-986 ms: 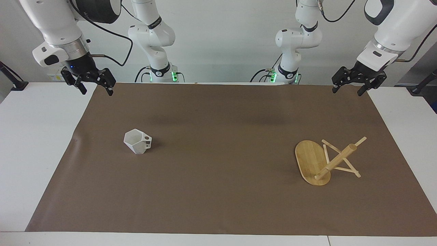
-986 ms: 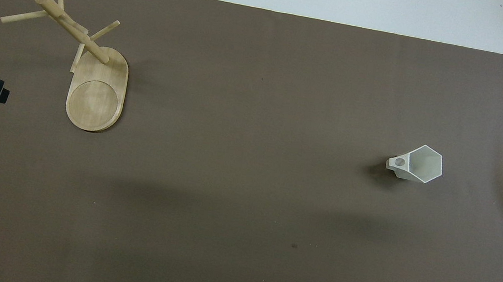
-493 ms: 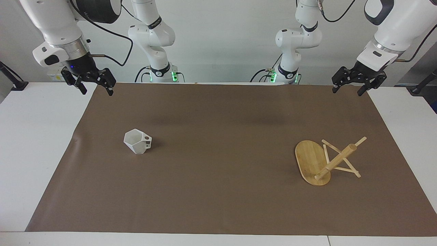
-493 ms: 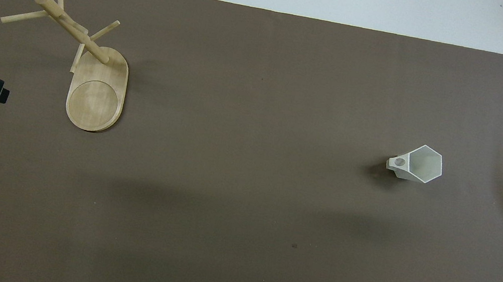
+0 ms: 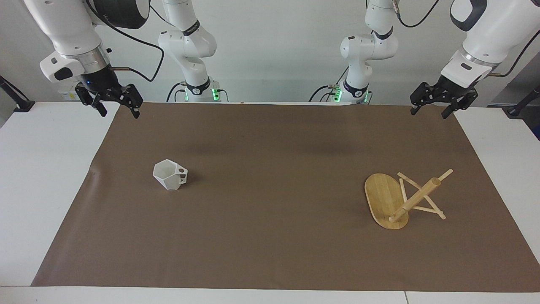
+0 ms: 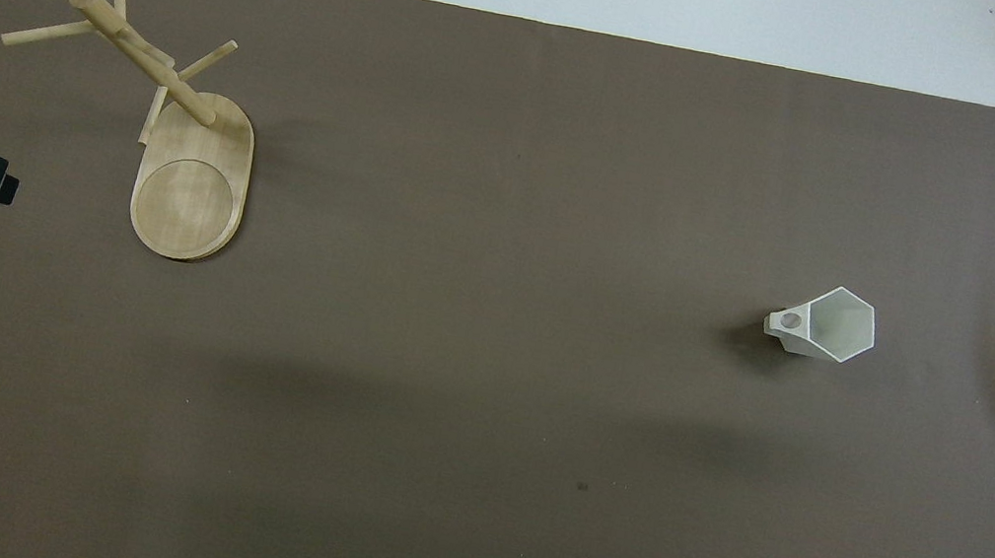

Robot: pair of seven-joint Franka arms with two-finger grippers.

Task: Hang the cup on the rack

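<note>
White and faceted, the cup [image 5: 169, 175] sits upright on the brown mat [image 5: 270, 236], toward the right arm's end of the table, hexagonal rim up, blocky pierced handle pointing toward the middle of the mat. Up at the mat's corner on that same end hangs the right gripper [image 5: 113, 103], fingers spread wide and nothing between them. That's the hand nearer the cup, no question; the cup lies out from it, away from the robots and a little in toward the table's middle, so the reach would be forward and down.

Over at the mat's other robot-side corner, the left gripper [image 5: 442, 102] waits in the air, also wide open and empty.

Now the rack [image 5: 394, 202]: pale bamboo, smooth oval base, thick round post, thin crossing pegs, and it's standing upright! It stands toward the left arm's end, base flat on the mat, post rising with pegs in the air. The base's long axis runs parallel to the mat's short edge at that end. Cup and rack are well apart. I'd judge the rack already stands ready for hanging, and the left arm is the one nearer it.
</note>
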